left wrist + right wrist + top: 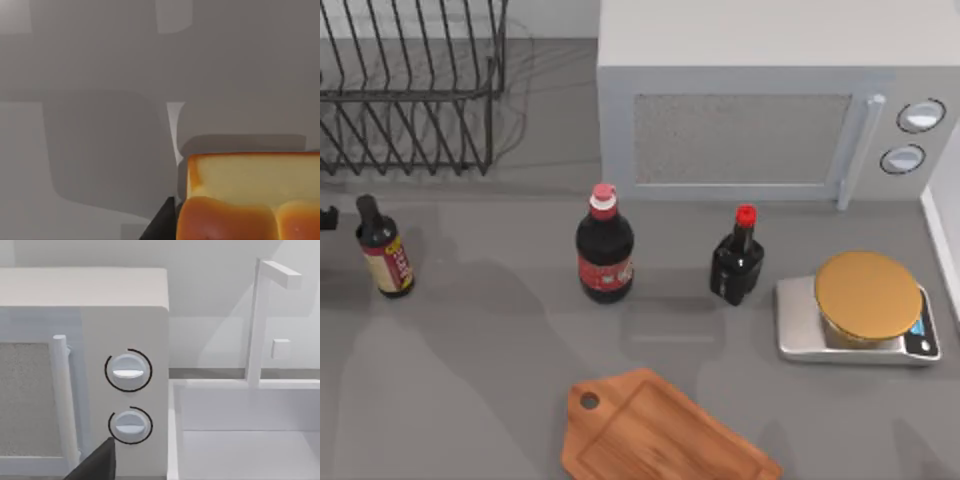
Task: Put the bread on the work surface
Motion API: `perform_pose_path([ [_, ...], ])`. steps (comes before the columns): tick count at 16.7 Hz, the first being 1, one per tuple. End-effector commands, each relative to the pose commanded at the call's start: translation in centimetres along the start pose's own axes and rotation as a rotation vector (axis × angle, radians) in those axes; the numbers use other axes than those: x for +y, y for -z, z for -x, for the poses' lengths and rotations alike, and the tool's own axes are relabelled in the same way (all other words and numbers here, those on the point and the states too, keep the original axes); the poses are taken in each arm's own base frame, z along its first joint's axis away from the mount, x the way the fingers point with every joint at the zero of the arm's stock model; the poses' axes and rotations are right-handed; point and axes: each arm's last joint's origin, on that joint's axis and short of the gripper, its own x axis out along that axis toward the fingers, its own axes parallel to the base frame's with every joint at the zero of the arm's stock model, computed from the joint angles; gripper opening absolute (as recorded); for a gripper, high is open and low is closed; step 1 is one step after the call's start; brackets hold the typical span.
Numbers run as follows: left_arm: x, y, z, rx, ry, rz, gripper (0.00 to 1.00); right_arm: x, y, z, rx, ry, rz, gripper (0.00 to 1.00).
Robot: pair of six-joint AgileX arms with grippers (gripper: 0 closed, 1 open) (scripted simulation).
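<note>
The bread [250, 197] is a golden loaf with a pale cut side, seen close up in the left wrist view above the grey countertop [100, 100]. A dark part of my left gripper [161, 224] shows right beside the loaf; whether it grips the loaf I cannot tell. The work surface [660, 435] is an orange-brown wooden board with a round hole in one corner. It lies at an angle at the front middle of the table in the top view, and nothing is on it. A dark part of my right gripper [97, 465] shows in front of the microwave's knobs.
A white microwave [750, 110] stands at the back right, with a wire dish rack [410, 90] at the back left. Three dark bottles [604, 245] [737, 258] [384, 248] stand in a row mid-table. A kitchen scale [865, 305] sits at the right. A white sink [250, 430] lies beside the microwave.
</note>
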Motion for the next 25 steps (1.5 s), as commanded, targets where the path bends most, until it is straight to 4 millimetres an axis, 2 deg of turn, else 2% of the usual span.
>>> perform_pose_path([
  [2,0.0,0.0,0.0,0.0,0.0,0.0,0.0,0.0,0.0,0.0,0.0,0.0,0.0,1.0],
  [3,0.1,0.0,1.2,-0.021,0.0,0.004,0.0,0.0,0.0,0.0,0.0,0.0,0.0,1.0],
  [7,0.6,-0.1,2.5,-0.017,-0.006,0.018,0.0,0.0,0.0,0.0,0.0,0.0,0.0,1.0],
  [14,0.1,-0.3,8.3,-0.018,-0.009,0.001,0.0,0.0,0.0,0.0,0.0,0.0,0.0,1.0],
  [18,0.1,0.0,10.9,-0.019,0.0,0.003,0.0,0.0,0.0,0.0,0.0,0.0,0.0,1.0],
  [23,0.2,0.0,10.9,-0.016,0.0,0.004,0.0,0.0,0.0,0.0,0.0,0.0,0.0,1.0],
  [25,0.0,0.1,11.8,-0.038,-0.006,-0.025,0.0,0.0,0.0,0.0,0.0,0.0,0.0,1.0],
])
